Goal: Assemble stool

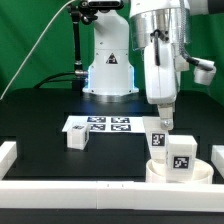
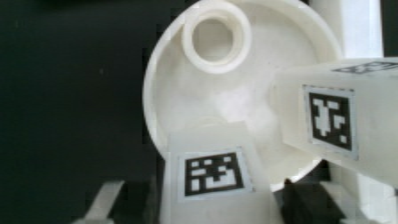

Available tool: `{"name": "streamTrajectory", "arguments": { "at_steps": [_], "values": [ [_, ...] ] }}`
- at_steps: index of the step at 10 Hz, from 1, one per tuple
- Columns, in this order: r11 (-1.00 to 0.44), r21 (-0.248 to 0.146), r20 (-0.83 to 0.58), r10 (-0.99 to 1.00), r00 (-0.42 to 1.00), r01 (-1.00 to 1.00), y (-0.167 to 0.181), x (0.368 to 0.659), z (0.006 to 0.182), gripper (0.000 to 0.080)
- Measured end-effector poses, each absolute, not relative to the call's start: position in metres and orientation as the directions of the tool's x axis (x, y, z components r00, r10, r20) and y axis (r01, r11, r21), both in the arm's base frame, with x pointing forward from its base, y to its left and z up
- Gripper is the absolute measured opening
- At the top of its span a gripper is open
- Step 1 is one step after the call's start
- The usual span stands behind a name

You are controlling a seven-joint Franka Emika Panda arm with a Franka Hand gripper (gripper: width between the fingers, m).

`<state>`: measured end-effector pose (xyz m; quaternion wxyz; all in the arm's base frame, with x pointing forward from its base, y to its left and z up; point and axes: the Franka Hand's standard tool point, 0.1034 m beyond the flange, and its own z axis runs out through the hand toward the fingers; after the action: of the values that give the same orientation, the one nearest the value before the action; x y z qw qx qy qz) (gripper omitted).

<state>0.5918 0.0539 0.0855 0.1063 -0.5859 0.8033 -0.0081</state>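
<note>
Our hand straddles one leg over the seat and grips it. Only the wrist view shows the seat's hole, only the exterior view a loose leg on the tabletop

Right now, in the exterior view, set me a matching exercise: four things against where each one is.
Things:
1 seat
2 marker board
3 lone leg
4 claw

Places:
a flat on the table before the arm's base
b alone on the table, exterior view's left
c low on the exterior view's right
d in the air, close to the seat

Pairs: 1-c, 2-a, 3-b, 4-d
</note>
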Motion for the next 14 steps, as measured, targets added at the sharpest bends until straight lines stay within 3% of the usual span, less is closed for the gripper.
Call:
{"name": "streamTrajectory", "arguments": {
  "at_steps": [3,4,5,6,7,8,11,14],
  "values": [
    [0.44,-0.113,-0.186,-0.89,-0.416,-0.891,0.054,0.592,0.085,0.0341],
    [0.44,-0.113,-0.186,-0.89,-0.416,-0.891,0.055,0.592,0.085,0.0398],
    [0.431,-0.115,-0.185,-0.894,-0.408,-0.895,0.055,0.592,0.085,0.0534],
    [0.4,-0.117,-0.182,-0.908,-0.376,-0.909,0.056,0.591,0.087,0.0534],
    [0.367,-0.122,-0.189,-0.921,-0.341,-0.922,0.06,0.592,0.094,0.0626],
    [0.363,-0.126,-0.199,-0.921,-0.335,-0.923,0.065,0.593,0.103,0.0642],
    [0.166,-0.167,-0.171,-0.976,-0.138,-0.972,0.066,0.593,0.105,0.0649],
    [-0.164,-0.182,-0.101,-0.978,0.184,-0.97,0.069,0.591,0.105,0.0649]
  ]
}}
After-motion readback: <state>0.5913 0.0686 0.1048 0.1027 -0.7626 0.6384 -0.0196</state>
